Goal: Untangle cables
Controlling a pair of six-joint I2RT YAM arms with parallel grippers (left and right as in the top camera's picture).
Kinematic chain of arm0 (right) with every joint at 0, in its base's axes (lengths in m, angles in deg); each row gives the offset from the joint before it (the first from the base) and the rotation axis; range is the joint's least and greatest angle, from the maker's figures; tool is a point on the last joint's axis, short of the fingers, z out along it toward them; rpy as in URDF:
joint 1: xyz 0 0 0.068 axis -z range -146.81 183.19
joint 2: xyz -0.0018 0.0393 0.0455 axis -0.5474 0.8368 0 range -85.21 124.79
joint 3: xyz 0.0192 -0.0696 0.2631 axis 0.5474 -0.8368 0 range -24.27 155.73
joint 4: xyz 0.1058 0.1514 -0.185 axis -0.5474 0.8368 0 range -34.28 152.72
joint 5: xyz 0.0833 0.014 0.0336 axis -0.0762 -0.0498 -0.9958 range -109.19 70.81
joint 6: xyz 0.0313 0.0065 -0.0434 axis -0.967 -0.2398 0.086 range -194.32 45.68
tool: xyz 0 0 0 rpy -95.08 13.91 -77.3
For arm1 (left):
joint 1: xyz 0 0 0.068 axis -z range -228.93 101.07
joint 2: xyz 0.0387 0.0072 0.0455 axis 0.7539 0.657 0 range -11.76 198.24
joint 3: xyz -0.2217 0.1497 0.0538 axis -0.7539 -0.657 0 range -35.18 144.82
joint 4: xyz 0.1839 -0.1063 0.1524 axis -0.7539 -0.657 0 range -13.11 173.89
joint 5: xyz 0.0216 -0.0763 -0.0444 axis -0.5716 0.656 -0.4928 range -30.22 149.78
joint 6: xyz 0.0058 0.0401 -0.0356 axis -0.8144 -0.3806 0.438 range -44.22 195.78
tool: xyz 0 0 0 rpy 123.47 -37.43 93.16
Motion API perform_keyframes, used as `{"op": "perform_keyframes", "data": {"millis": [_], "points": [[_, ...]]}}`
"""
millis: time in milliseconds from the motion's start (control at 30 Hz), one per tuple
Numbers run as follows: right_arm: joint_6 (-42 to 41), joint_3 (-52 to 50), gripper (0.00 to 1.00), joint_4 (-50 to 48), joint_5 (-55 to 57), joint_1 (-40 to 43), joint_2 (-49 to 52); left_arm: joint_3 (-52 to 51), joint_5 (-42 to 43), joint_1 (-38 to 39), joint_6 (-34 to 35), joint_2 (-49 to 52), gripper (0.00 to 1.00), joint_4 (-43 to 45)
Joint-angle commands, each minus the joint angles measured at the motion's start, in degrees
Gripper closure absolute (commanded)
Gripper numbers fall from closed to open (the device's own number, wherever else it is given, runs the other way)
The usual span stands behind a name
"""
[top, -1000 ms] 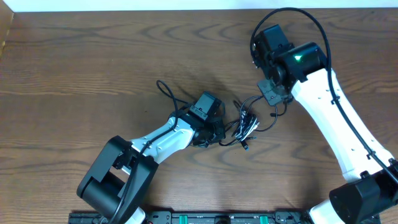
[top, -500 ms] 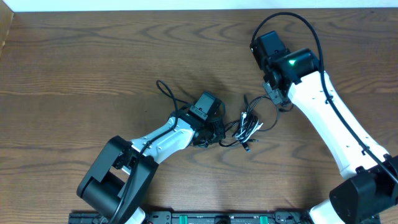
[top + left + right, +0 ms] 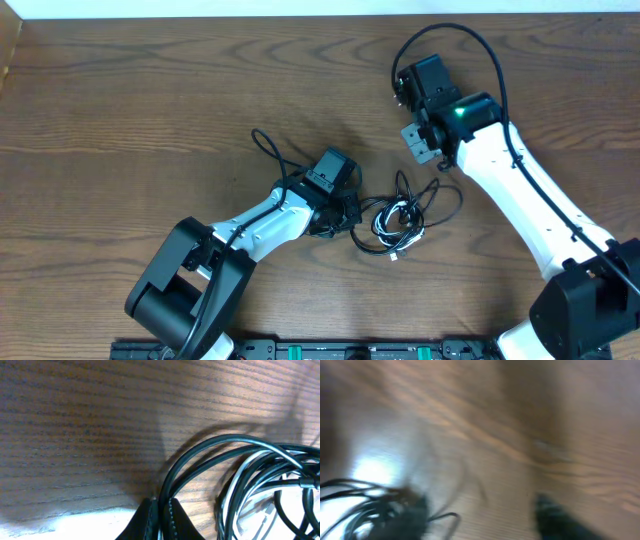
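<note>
Tangled cables [image 3: 400,218] seen heaped on table [image 3: 150,100], mid-way between arms. Two black strands clamped by left gripper [image 3: 347,213], jaws clenched. Right gripper [image 3: 420,140] held apart from heap, jaws released, nothing grasped.

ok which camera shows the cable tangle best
Overhead: the whole cable tangle lies sharp on the table. The left wrist view shows only a few loops close up; the right wrist view is too blurred.

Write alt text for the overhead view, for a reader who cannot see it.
The left gripper pinches a tangle of black and white cables on a wooden table. The right gripper hangs apart from them, nearer the table's far edge.
</note>
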Motion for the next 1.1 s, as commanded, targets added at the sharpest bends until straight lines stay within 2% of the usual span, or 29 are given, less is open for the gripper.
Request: {"op": "perform_keyframes", "data": {"millis": [0,100,267,433,533,567,700,767,867,967,1067], "points": [[-7.13,-1.14,0.24,1.29,-6.6,0.42,-1.01,-0.85,-1.68,0.0,-0.02,0.85,0.92,-0.42],[-12.52,-1.14,0.2,7.61,-11.67,1.22,-1.01,-0.85,-1.68,0.0,-0.02,0.85,0.93,-0.61],[-12.59,-1.16,0.22,14.23,-22.51,2.95,-1.01,-0.85,-1.64,0.0,-0.02,0.85,0.92,-0.61],[-12.57,-2.21,0.23,15.69,-33.79,3.28,-1.01,-0.83,-1.36,0.0,-1.6,0.83,0.92,-0.57],[-12.7,-4.2,0.39,16.06,-33.53,2.86,-1.01,-0.83,-1.29,0.0,-3.85,0.83,0.92,-0.59],[-13.77,-5.31,0.42,15.87,-32.44,2.78,-1.01,-0.83,-0.96,0.0,-4.39,0.81,0.92,-0.59],[-19.91,-10.49,0.41,12.04,-26.32,2.82,-1.01,-0.83,0.57,0.0,-5.57,0.81,0.92,-0.55],[-21.79,-13.35,0.44,8.41,-25.03,3.26,-1.01,-0.83,0.55,0.0,-5.57,0.81,0.92,-0.55],[-21.86,-16.35,0.62,3.58,-25.18,4.68,-1.01,-0.81,0.98,0.0,-6.58,0.66,0.92,-0.55],[-20.59,-16.83,0.67,2.29,-26.77,6.21,-1.01,-0.46,5.44,-0.66,-10.82,-1.2,0.92,-0.59],[-15.45,-16.83,0.68,1.36,-34.25,7.56,-1.01,-0.26,7.28,-1.51,-12.87,-5.86,0.86,-0.59]]}}
